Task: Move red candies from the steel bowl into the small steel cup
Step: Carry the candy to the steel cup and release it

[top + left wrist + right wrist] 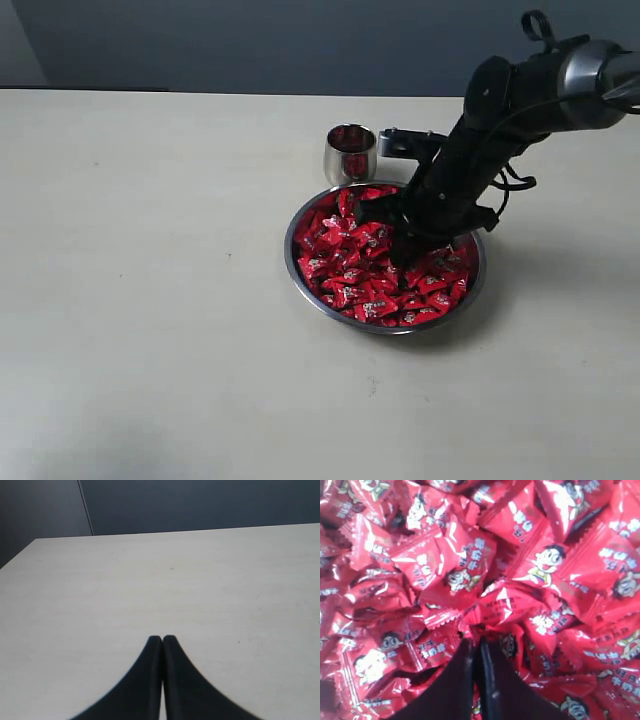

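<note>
Filling the bowl: many small red candies (370, 265) in shiny wrappers with white and dark print and a cartoon face, heaped together.
Bowl: wide, shallow, round steel bowl (290, 250) with a thin rim, standing a little right of the middle in the exterior view; the candies cover its whole inside.
Cup: small, rounded, mirror-bright steel cup (350, 155), upright, just beside the far left part of the bowl rim; red shows in its mouth, candy or reflection I cannot tell.
Right end effector (400, 250): black, tips down in the heap; its two fingers (455, 690) are pressed almost together with only a thin slit; whether a wrapper is pinched I cannot tell.
Right arm (500, 110): black, slanting down from the upper right over the bowl.
Left end effector (162, 639): black fingers closed and touching, holding nothing, over bare surface.
Worktop (150, 250): pale beige, matt, carrying bowl and cup.
</note>
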Robot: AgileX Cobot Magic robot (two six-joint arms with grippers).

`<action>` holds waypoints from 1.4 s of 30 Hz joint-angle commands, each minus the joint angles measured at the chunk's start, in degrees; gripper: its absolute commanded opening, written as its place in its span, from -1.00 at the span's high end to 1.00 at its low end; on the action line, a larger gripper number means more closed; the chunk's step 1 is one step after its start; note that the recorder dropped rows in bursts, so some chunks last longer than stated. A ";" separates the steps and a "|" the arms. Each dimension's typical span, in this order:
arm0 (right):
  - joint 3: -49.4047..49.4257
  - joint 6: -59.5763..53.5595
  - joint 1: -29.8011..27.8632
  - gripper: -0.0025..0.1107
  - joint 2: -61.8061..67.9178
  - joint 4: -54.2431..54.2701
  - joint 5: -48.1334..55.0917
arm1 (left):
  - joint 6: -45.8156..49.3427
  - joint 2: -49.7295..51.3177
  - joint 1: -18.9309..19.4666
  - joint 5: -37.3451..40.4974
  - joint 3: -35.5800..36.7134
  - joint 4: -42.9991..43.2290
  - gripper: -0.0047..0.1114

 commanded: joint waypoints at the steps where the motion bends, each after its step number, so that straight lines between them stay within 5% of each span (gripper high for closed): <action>1: -0.17 -0.63 -0.16 0.97 -0.46 -0.53 0.14 | -0.08 -0.27 -0.38 -0.45 0.26 0.11 0.91; 16: -2.11 -0.63 -0.16 0.97 -11.85 -5.56 -5.59 | -0.08 -0.27 -0.38 -0.45 0.26 0.11 0.91; 32: -28.61 -0.63 -0.16 0.97 6.75 -5.73 -7.88 | -0.08 -0.27 -0.38 -0.45 0.26 0.11 0.91; 42: -29.99 -1.18 -0.16 0.97 9.30 -5.83 -7.83 | -0.08 -0.27 -0.38 -0.45 0.26 0.11 0.91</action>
